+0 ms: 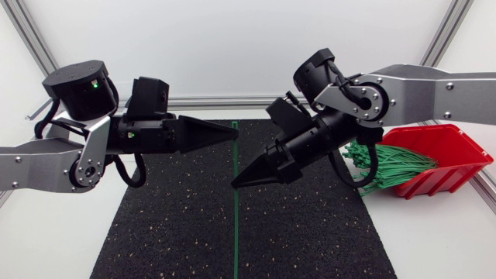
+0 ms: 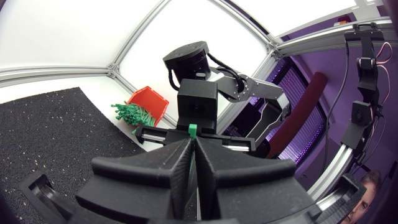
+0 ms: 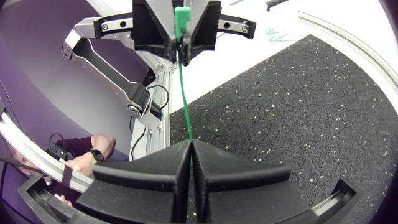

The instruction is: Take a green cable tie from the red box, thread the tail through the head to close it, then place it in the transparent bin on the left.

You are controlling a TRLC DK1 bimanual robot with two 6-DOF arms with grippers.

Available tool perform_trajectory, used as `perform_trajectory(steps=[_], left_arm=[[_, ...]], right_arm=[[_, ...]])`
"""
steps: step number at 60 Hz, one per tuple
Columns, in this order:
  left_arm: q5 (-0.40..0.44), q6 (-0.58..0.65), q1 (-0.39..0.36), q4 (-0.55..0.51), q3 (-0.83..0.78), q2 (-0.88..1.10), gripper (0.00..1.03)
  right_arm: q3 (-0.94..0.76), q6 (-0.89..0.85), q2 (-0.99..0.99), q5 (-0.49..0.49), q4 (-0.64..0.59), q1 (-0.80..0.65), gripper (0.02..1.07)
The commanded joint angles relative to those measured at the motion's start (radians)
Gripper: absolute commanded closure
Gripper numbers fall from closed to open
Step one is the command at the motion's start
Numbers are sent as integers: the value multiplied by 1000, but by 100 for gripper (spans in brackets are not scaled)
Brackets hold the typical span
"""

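**One green cable tie stretched between two closed hands above the mat**

Both of my arms meet over the middle of the desk (image 1: 46, 232). The desk is white and smooth, and a black rubber mat (image 1: 170, 225) with a grainy, pale-flecked surface covers its centre.

The left hand (image 1: 231, 132) is a matte black wedge that tapers to a point and aims at the desk's middle. Its fingers are pressed together on the small square head of the green cable tie (image 3: 185, 93). The head pokes out at the very tips.

The right hand (image 1: 236, 184) has the same wedge shape and slants downward towards the mat. Its fingers are also closed tight, pinching the tie's thin strap.

The tie is a slim, smooth plastic strip held in the air, straight and taut. Its long axis runs from one hand tip to the other. The head end is at the left hand, on the far side, and the strap leads towards me into the right hand.

The red box (image 1: 453, 147) sits at the mat's right edge, behind the right arm. It is a glossy plastic bin with an open, sloping front. It holds spare green ties (image 1: 387, 167), a thick loose bundle with ends spilling out over the white desk beside the mat.
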Motion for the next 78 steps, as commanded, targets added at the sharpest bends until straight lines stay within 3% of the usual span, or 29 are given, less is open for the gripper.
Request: perform_trajectory(steps=[1,78], left_arm=[[10,-26,9,10,26,2,95],[13,-10,-17,13,-13,36,90]], right_arm=[[-10,-16,13,6,-20,-5,101],[-13,-21,-22,4,-20,-12,101]])
